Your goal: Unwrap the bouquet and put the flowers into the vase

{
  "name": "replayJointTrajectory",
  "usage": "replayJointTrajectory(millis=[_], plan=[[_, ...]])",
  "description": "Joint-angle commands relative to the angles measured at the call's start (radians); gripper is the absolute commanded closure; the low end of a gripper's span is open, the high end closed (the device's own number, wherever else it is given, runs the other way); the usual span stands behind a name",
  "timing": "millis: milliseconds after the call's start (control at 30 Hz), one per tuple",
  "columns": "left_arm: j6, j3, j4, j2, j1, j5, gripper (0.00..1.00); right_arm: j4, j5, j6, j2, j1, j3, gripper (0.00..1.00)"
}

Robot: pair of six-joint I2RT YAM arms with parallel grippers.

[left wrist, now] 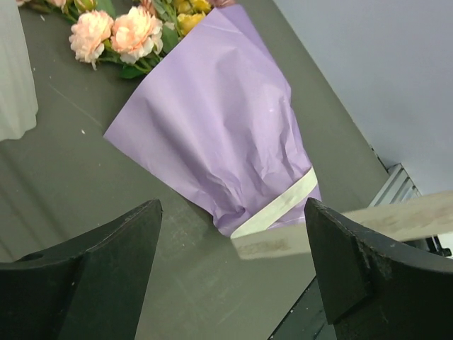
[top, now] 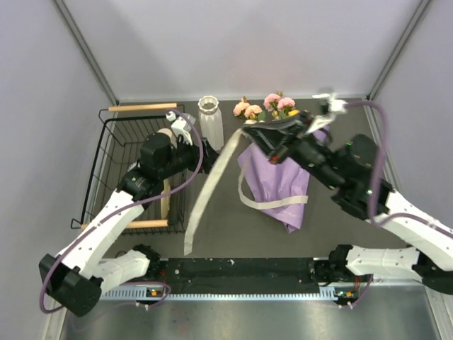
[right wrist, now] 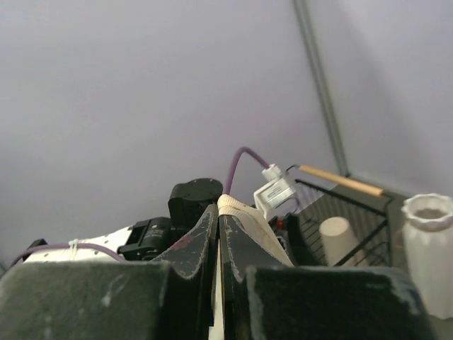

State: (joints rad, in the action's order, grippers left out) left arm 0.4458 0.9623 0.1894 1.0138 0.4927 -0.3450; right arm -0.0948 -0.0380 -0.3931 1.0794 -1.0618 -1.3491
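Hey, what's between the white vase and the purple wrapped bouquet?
A loose cream ribbon slants down between the vase and the bouquet. The top view shows it.

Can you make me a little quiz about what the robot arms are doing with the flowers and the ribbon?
1. True or false: the right gripper is pinching the cream ribbon.
2. Pick one. How is the bouquet placed?
A) lying on the dark table
B) standing upright
C) hanging in the air
3. Fill in the missing word: the left gripper has its jaws wide ____.

Key: 1 true. 2 A. 3 open.
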Motion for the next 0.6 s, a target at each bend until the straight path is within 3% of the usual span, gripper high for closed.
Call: replayJointTrajectory(millis=[0, 167, 300, 367, 467, 567], plan=[[0.002, 0.023, -0.067, 0.043, -0.003, -0.014, 0.12, 0.038, -0.206, 0.108, -0.166, 0.011, 0.093, 1.00], [0.024, 0.024, -0.120, 0.074, -0.003, -0.070, 0.14, 0.093, -0.351, 0.174, -0.274, 0.026, 0.206, 1.00], [0.030, 0.009, -0.241, 0.100, 0.010, -0.280, 0.19, 0.159, -0.473, 0.229, -0.322, 0.036, 0.263, 1.00], [0.015, 0.009, -0.286, 0.120, 0.050, -0.307, 0.22, 0.185, -0.528, 0.250, -0.332, 0.037, 0.280, 1.00], [-0.066, 0.006, -0.298, 0.132, 0.159, -0.261, 0.26, 0.202, -0.632, 0.261, -0.358, 0.039, 0.310, 1.00], [-0.154, -0.037, -0.353, 0.143, 0.271, -0.163, 0.18, 0.214, -0.743, 0.272, -0.394, 0.042, 0.337, 1.00]])
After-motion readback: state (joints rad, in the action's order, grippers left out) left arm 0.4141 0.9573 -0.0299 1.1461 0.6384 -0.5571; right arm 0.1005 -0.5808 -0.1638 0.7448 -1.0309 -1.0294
